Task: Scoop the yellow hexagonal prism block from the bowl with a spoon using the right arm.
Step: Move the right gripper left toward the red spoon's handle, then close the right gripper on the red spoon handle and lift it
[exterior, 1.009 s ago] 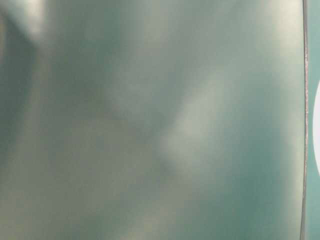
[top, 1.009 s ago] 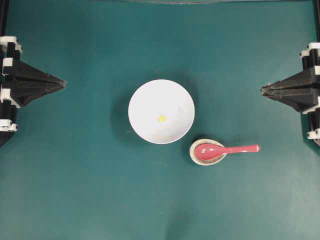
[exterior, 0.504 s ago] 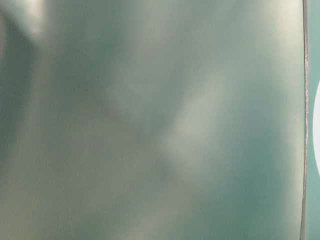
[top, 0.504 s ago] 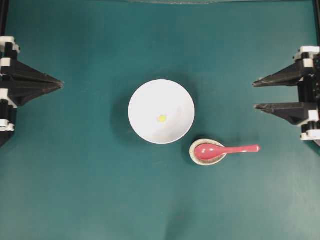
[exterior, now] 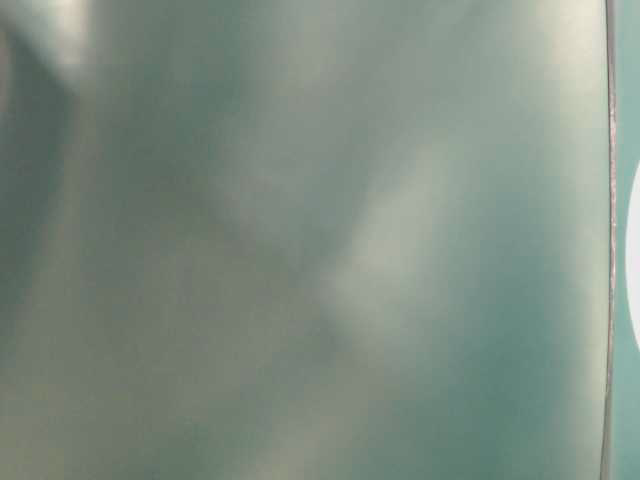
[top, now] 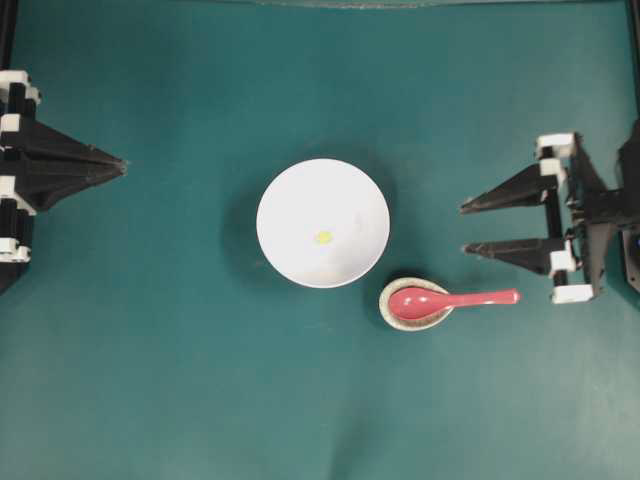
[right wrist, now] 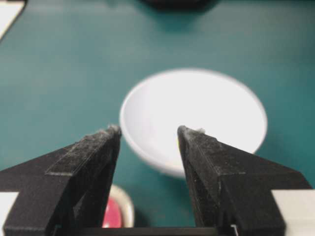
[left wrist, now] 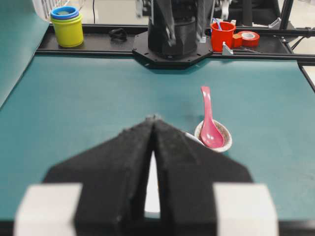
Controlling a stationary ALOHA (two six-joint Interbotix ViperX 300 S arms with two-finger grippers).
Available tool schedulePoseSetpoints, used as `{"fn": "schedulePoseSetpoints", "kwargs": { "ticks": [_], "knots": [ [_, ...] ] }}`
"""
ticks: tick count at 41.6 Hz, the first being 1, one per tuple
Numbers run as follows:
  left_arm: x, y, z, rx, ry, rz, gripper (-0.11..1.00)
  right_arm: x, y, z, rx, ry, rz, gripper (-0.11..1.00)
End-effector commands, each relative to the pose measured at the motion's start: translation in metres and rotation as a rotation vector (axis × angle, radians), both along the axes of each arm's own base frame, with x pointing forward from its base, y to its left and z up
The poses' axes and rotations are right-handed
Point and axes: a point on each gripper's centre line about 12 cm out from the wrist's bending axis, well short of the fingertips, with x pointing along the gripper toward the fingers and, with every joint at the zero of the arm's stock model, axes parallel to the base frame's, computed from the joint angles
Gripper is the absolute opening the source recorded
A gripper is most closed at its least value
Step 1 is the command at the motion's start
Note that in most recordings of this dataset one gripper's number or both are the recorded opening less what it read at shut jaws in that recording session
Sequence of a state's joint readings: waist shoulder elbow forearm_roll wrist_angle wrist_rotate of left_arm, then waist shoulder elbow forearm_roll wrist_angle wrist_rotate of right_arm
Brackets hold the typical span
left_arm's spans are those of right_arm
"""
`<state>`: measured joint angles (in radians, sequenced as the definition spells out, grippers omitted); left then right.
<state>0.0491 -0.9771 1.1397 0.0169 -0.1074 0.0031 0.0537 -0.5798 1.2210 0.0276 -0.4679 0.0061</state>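
The yellow hexagonal prism block [top: 323, 237] lies in the white bowl [top: 300, 200] at the table's middle. The pink-red spoon [top: 450, 298] rests with its scoop in a small speckled dish [top: 415, 325], handle pointing right. My right gripper [top: 464, 229] is open and empty, just right of the bowl and above the spoon's handle end. In the right wrist view the gripper [right wrist: 148, 129] frames the bowl [right wrist: 206, 108]; its finger hides most of the block. My left gripper [top: 125, 165] is shut and empty at the far left. It [left wrist: 153, 118] also shows in the left wrist view, with the spoon [left wrist: 208, 118] beyond it.
The left wrist view shows stacked yellow and blue cups [left wrist: 66, 24], a red cup [left wrist: 222, 34] and a tape roll [left wrist: 250, 38] on the black frame behind the right arm's base [left wrist: 172, 29]. The table-level view is blurred.
My right gripper has opened and moved left, in from the table's right edge toward the bowl and spoon. The left gripper, bowl, block and spoon have not moved.
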Motion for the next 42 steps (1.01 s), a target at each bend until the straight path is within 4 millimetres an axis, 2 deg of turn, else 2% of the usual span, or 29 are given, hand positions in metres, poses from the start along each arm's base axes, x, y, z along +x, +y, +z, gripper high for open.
{"fn": "schedulePoseSetpoints", "kwargs": {
  "ticks": [1, 12, 26, 42],
  "knots": [
    [0.003, 0.000, 0.009, 0.004, -0.024, -0.001, 0.00, 0.006, 0.001, -0.006, 0.014, -0.016, -0.006, 0.56],
    [0.005, 0.000, 0.005, 0.003, -0.009, 0.001, 0.00, 0.006, 0.012, -0.039, 0.057, 0.035, 0.001, 0.56],
    [0.012, 0.001, -0.008, 0.009, 0.040, -0.001, 0.00, 0.001, 0.029, -0.059, 0.093, 0.070, 0.022, 0.56],
    [0.014, 0.001, -0.002, 0.009, -0.013, -0.002, 0.00, -0.010, 0.039, -0.083, 0.085, 0.068, 0.030, 0.56]
  ]
}}
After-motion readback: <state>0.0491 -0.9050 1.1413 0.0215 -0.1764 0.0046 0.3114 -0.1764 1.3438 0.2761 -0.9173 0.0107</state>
